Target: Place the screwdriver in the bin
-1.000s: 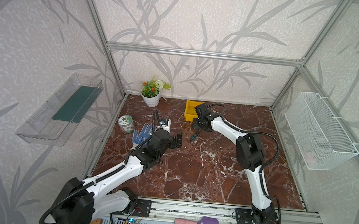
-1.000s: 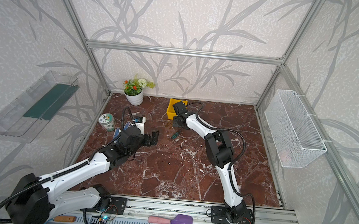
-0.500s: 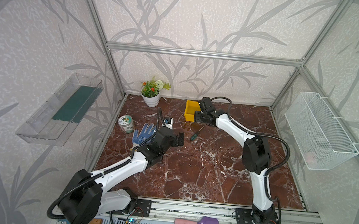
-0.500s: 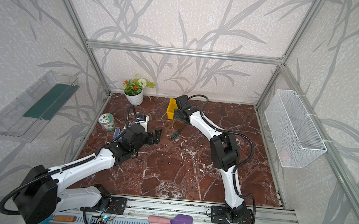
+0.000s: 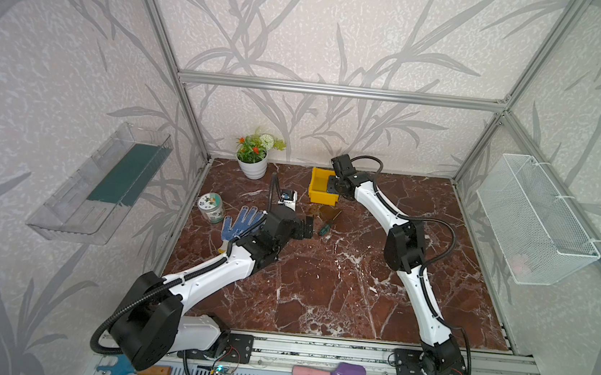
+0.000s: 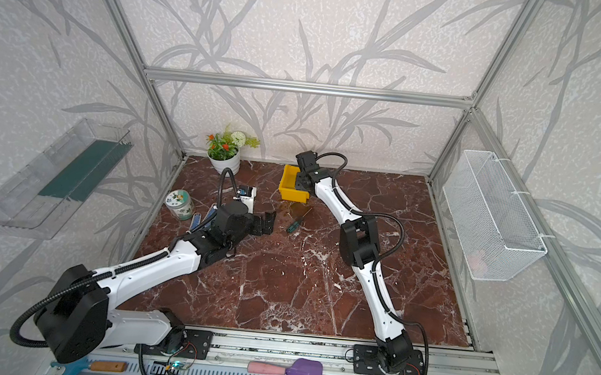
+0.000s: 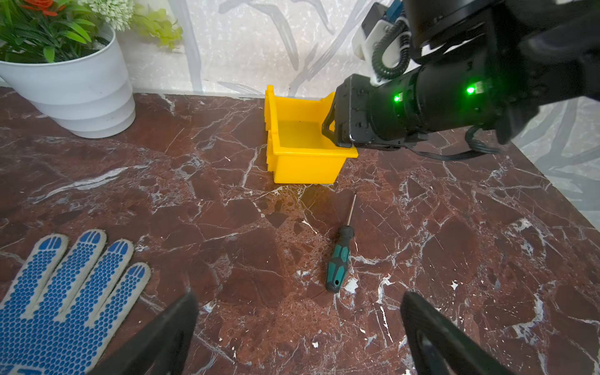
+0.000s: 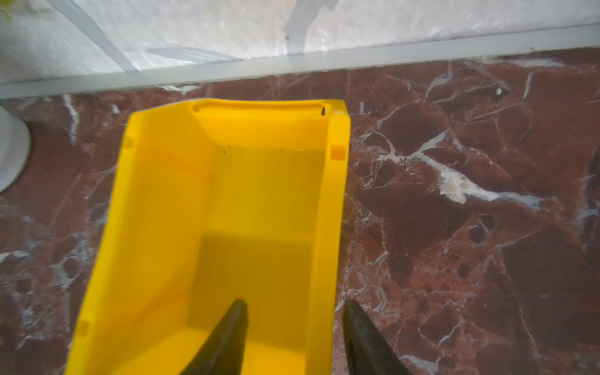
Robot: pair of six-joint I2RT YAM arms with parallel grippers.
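The green-and-black-handled screwdriver lies just ahead of the wide-open, empty left claw. The right wrist view shows the right claw part-open and unclamped, astride one wall of the yellow plastic bin. Earlier it hovered beside the screwdriver.

The left arm and the right arm share one build: smooth white shells on the long links, chunky matte-black housings at the joints, and a ribbed black hose running alongside each. Each is bolted to a black plate on a silver rail, with thin red and black wires trailing beneath, and two green lights glow on the right wrist's black barrel. The left gripper and the right gripper end in plain black, tapering fingers.
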